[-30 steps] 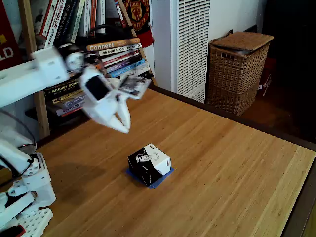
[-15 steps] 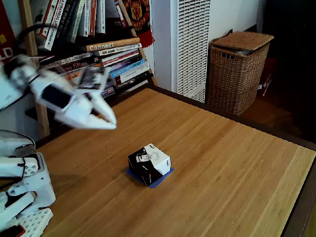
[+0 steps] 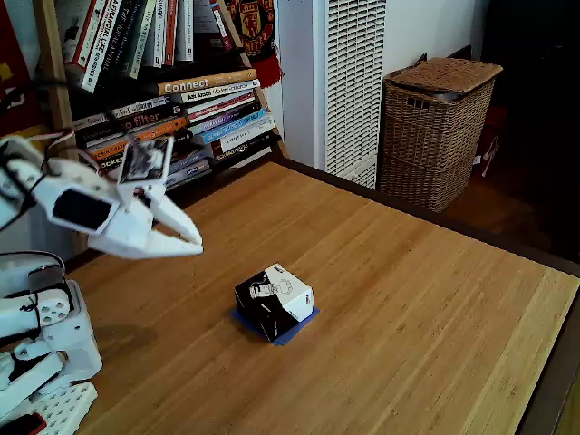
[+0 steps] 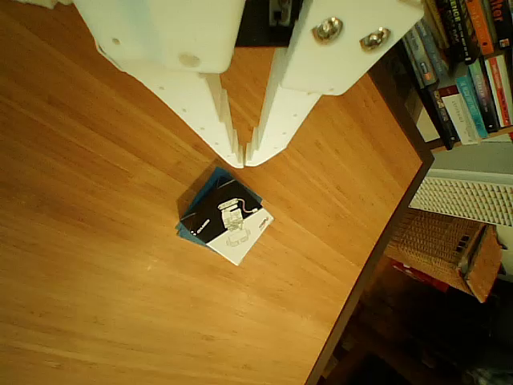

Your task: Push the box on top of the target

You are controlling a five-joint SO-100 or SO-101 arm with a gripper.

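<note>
Black-and-white cardboard: one box (image 3: pixel 275 302), resting on the blue tape target (image 3: pixel 292 330), whose edges peek out from beneath it on the wooden table (image 3: pixel 408 299). White plastic pincer (image 3: pixel 192 241), raised off the table, tips nearly together and holding nothing; the box lies well apart, below its tips in the other view (image 4: pixel 225 220).

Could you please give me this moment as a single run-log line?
box: sits on target, blue edges showing | tool: shut, empty, raised clear of box, left of it in fixed view | table: wood
</note>
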